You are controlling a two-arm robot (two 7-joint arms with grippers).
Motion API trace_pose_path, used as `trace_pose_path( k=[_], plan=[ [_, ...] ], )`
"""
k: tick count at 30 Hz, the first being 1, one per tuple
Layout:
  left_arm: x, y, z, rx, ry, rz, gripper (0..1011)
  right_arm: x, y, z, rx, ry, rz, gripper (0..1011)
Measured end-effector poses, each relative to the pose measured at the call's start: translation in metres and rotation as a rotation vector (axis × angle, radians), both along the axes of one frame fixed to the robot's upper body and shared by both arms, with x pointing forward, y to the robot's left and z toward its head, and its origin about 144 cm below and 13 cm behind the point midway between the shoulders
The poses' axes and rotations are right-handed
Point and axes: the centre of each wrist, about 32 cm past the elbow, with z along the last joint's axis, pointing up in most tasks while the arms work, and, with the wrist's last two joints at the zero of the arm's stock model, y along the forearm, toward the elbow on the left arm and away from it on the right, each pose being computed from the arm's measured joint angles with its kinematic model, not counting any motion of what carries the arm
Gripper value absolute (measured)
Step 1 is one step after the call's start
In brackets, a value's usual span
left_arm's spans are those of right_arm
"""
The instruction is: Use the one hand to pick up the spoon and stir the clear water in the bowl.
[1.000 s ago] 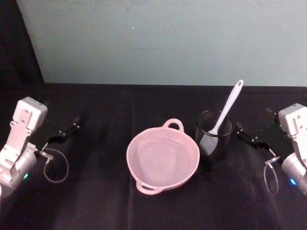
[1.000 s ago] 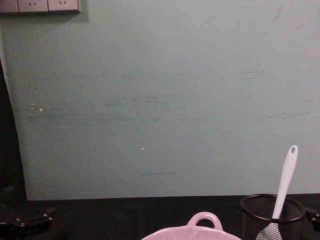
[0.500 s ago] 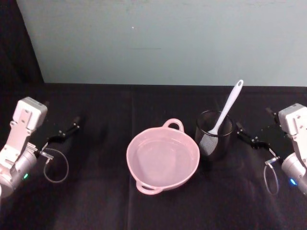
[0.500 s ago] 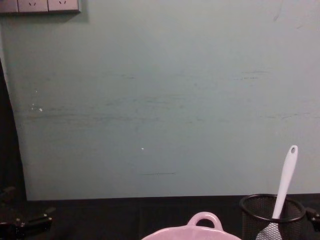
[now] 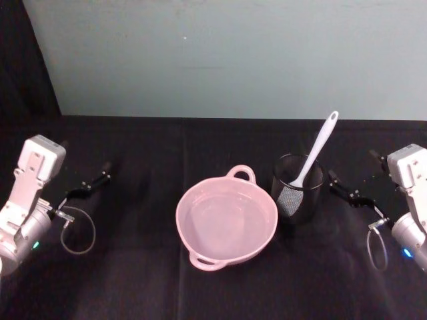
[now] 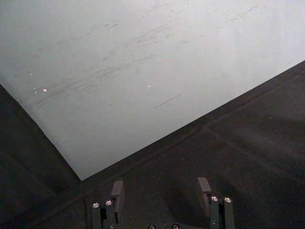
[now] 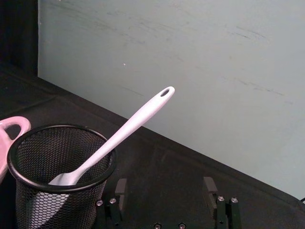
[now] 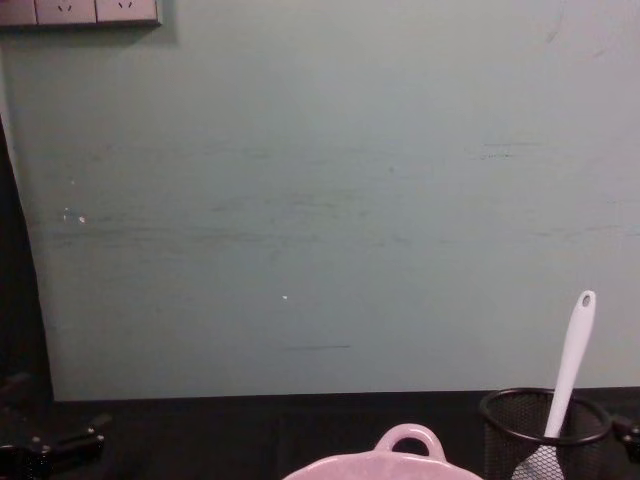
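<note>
The white spoon stands tilted in a black wire-mesh cup, head down and handle leaning toward the wall. Just left of the cup, the pale pink bowl holds clear water. My right gripper hovers open above the cloth just right of the cup, nothing between its fingers. In the right wrist view the spoon, the cup and the bowl's loop handle lie ahead of the open right gripper. My left gripper is parked open at the far left, empty.
A pale green wall closes off the back of the black-clothed table. Cable loops hang by each wrist. In the chest view the spoon, cup and bowl handle sit at the lower right.
</note>
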Motion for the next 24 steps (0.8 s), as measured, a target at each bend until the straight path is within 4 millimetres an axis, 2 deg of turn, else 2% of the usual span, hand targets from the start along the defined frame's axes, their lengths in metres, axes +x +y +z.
trace_pose_path(
  k=[4, 12, 19, 24],
  plan=[
    [0.0, 0.0, 0.0, 0.0, 0.0, 0.0, 1005, 0.0, 0.0, 0.001, 0.0, -0.003, 0.002, 1003],
    [0.0, 0.0, 0.0, 0.0, 0.0, 0.0, 1005, -0.013, -0.015, 0.017, 0.029, -0.026, 0.001, 1003],
    [0.0, 0.0, 0.0, 0.0, 0.0, 0.0, 1005, -0.024, -0.03, 0.029, 0.212, 0.001, 0.021, 1003],
    [0.0, 0.0, 0.0, 0.0, 0.0, 0.0, 1005, -0.023, -0.039, 0.04, 0.421, 0.06, 0.087, 1003]
  ],
)
